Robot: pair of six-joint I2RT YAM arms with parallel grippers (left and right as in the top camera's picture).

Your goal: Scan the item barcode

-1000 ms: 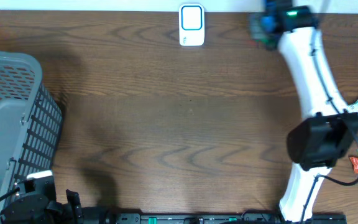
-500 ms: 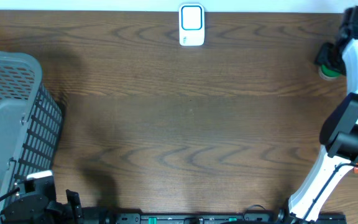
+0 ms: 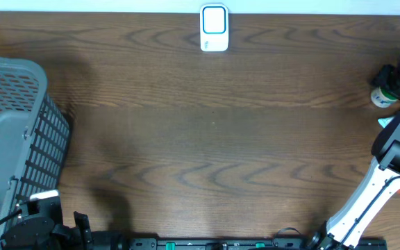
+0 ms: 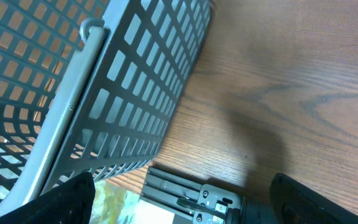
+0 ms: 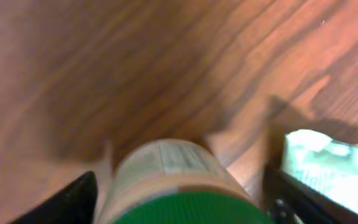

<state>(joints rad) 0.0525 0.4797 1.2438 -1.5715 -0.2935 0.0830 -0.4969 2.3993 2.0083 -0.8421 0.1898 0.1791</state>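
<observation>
The jar (image 3: 385,96), with its green lid (image 5: 185,213) on, stands at the far right edge of the table (image 3: 214,139). That is well apart from the scanner (image 3: 214,28) at the middle of the far edge, so I judge the step in hand to be setting the jar down there and letting it go. My right claw (image 5: 179,202) has a finger on either side of the jar up near the lid, but the wrist view is smeared and I cannot tell whether the pads press on it or stand just off. I would want a sharp picture before drawing the claw away, so it cannot tip the jar over. A printed label (image 5: 176,155) shows on the jar's wall; it is too blurred to tell whether it carries the barcode. A pale packet (image 5: 328,152) lies just beside the right finger, which mustn't catch it. My left claw (image 4: 185,193) sits wide apart and empty beside the basket (image 4: 104,93).
</observation>
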